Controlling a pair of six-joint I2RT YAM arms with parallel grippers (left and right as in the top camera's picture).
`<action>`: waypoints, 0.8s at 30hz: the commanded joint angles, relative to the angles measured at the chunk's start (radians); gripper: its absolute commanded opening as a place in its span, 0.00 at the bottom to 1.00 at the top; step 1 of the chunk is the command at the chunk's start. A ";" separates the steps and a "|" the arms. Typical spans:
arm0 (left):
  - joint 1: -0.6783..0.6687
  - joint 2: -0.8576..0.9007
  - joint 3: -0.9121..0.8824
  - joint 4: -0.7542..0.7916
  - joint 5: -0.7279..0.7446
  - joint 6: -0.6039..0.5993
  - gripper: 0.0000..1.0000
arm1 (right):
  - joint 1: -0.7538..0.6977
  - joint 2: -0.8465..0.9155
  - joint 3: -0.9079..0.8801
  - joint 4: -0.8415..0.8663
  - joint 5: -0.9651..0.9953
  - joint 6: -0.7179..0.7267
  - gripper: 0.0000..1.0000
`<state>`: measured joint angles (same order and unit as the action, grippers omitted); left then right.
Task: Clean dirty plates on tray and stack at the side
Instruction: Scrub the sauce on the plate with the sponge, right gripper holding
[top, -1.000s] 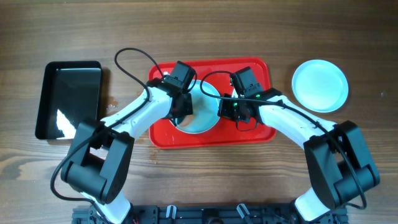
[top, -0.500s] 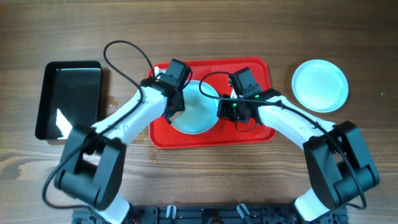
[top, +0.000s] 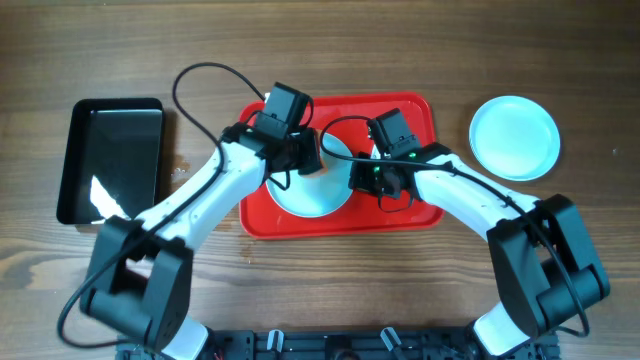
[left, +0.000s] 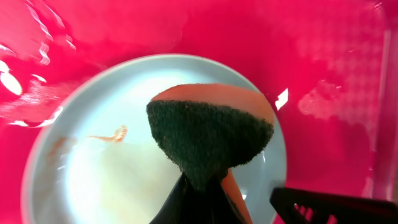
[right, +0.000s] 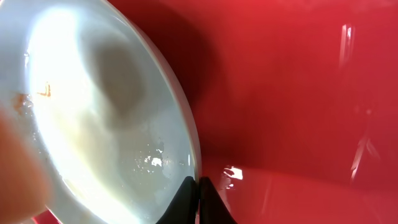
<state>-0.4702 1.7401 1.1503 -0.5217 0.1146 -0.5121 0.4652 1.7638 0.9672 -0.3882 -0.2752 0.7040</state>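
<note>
A pale blue plate (top: 318, 190) lies on the red tray (top: 410, 210). It also shows in the left wrist view (left: 93, 180), with a small orange-red smear (left: 112, 134) on its whitish centre. My left gripper (top: 303, 163) is shut on an orange sponge with a dark green face (left: 208, 134), held over the plate's far side. My right gripper (top: 362, 178) is shut on the plate's right rim (right: 194, 163), tilting it up off the tray (right: 298, 93). Another pale blue plate (top: 514, 137) lies on the table to the right of the tray.
A black rectangular bin (top: 110, 160) stands on the wooden table left of the tray. Black cables loop above both arms over the tray's far edge. The right arm's links cross the tray's near right corner.
My left gripper has moved with the sponge from the plate's left rim to its far side, up and to the right. The right gripper and the plate have stayed still.
</note>
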 joint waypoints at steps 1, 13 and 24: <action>-0.001 0.068 0.012 0.011 0.042 -0.024 0.04 | 0.009 0.013 0.012 0.005 0.018 0.007 0.04; 0.029 0.128 0.012 -0.055 -0.195 -0.019 0.04 | 0.009 0.013 0.012 -0.007 0.042 0.006 0.04; 0.117 0.122 0.013 -0.197 -0.296 -0.019 0.04 | 0.009 0.013 0.012 -0.010 0.044 0.006 0.04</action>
<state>-0.3870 1.8523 1.1580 -0.6800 -0.0860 -0.5217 0.4721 1.7638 0.9672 -0.3927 -0.2638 0.7036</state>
